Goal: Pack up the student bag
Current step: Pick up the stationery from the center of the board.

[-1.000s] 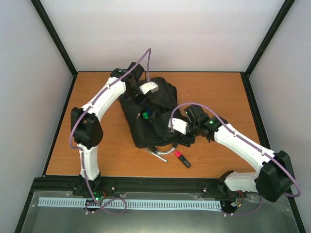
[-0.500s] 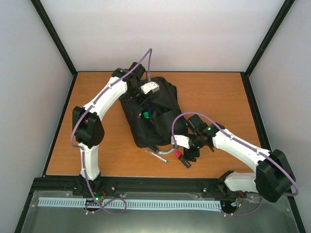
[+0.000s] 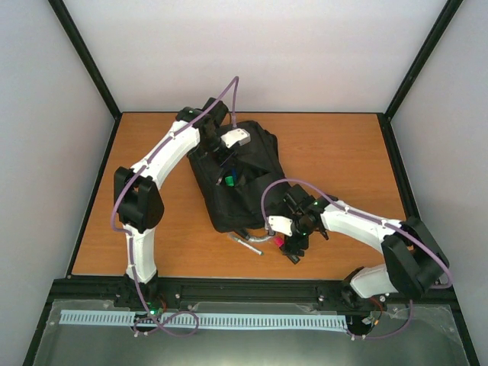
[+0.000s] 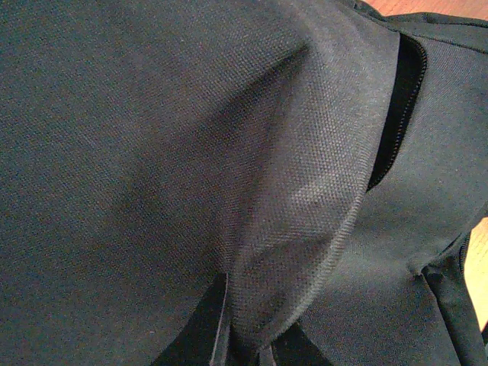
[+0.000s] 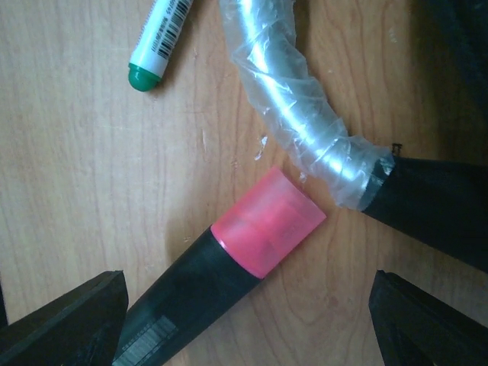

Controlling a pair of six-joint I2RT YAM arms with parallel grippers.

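The soft, woven black bag (image 3: pixel 236 183) lies central on the wooden surface (image 3: pixel 343 152). The left pincer (image 4: pixel 252 347) is closed, apparently pinching a fabric fold. The right pincer (image 5: pixel 248 320) gapes wide over a pink-capped black highlighter (image 5: pixel 229 267) beside the crinkly plastic-wrapped handle (image 5: pixel 290 122).

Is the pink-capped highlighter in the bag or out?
Out. The highlighter lies on the wooden table beside the plastic-wrapped handle, below the open right gripper.

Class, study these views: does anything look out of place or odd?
Two pens lie loose on the table outside the bag: a pink-capped highlighter and a green-tipped marker, both by the handle. The handle is wrapped in crinkled clear plastic.
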